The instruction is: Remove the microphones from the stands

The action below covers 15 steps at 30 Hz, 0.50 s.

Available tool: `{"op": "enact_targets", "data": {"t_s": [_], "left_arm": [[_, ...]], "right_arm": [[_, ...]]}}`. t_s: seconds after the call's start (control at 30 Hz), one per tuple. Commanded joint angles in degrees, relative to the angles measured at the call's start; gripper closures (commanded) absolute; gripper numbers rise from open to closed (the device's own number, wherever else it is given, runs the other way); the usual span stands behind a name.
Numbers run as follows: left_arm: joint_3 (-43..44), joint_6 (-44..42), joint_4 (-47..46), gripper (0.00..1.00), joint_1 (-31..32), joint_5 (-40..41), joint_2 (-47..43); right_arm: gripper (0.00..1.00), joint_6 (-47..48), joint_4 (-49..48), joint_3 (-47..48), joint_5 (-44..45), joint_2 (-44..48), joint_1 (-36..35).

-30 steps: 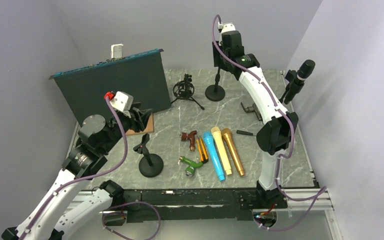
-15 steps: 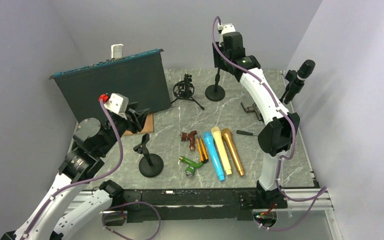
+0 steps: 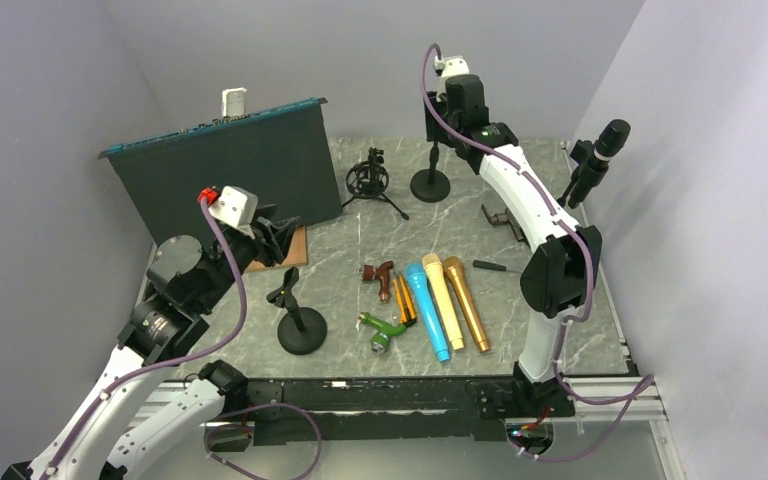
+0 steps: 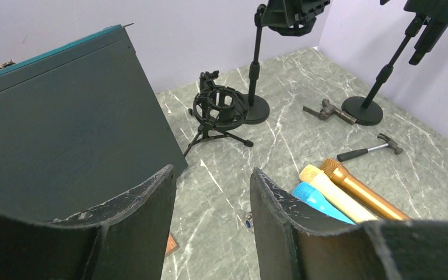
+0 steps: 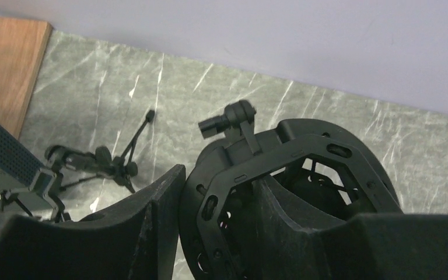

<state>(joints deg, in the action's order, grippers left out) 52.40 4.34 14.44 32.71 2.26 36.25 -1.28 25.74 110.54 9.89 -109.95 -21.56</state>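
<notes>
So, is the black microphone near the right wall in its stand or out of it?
In the stand. The microphone is held tilted at the top of its stand, with its head pointing upward.

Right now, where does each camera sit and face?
Top external: high behind the robot, looking down on the table; left arm and right arm show.
Left wrist: raised at left, facing the back right corner; left end effector open at bottom.
Right wrist: at the back, looking down on a black ring mount; right end effector straddles its rim.
Shared: the small tripod, in all three.
</notes>
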Motion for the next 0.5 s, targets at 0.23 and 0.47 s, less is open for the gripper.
{"op": "enact_targets", "data": {"t_s": [0.23, 0.47], "left_arm": [[1.13, 1.68, -1.55, 0.47, 0.21, -1.27, 1.49], [1.11, 1.50, -1.49, 0.47, 0.20, -0.79, 1.95]], "right_arm": [[0.65, -1.65, 10.12, -13.66, -1.06, 1.46, -0.07], [0.44, -0.79, 15.07, 0.11, -0.43, -2.41, 0.26]]}}
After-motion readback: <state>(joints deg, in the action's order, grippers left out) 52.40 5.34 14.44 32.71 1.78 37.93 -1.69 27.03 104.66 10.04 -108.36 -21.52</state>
